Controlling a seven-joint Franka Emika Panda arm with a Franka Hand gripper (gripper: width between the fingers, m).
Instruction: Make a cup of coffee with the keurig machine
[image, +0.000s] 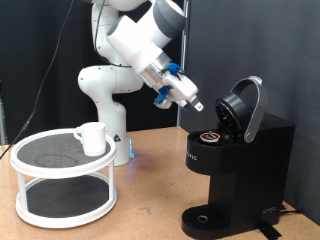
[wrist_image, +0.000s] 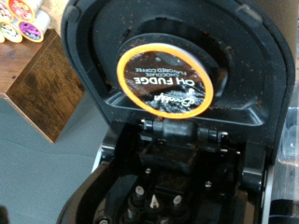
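The keurig machine (image: 235, 165) stands at the lower right of the exterior view on the desk (image: 150, 215), its hinged lid (image: 245, 108) swung up and open; a pod (image: 209, 137) with an orange rim sits in the holder, and the wrist view shows its foil top (wrist_image: 164, 82) filling the upper middle of the frame, seated level as far as I can judge.

The end effector (image: 194, 103) hangs in the air at the upper middle of the exterior view, just left of the raised lid and above the pod, touching neither; its fingers are parted, and nothing shows between them.

The cup (image: 93, 138) rests on the top tier of the white round stand (image: 62, 178) at the left of the frame, well apart from the machine; the drip base (image: 205, 218) carries nothing.

With the pod apparently loaded, the lid is the step in hand; doing it well means pressing on the outer front edge of the lid, pushing down along its hinge arc rather than straight, and keeping the fingers clear of the pod chamber.
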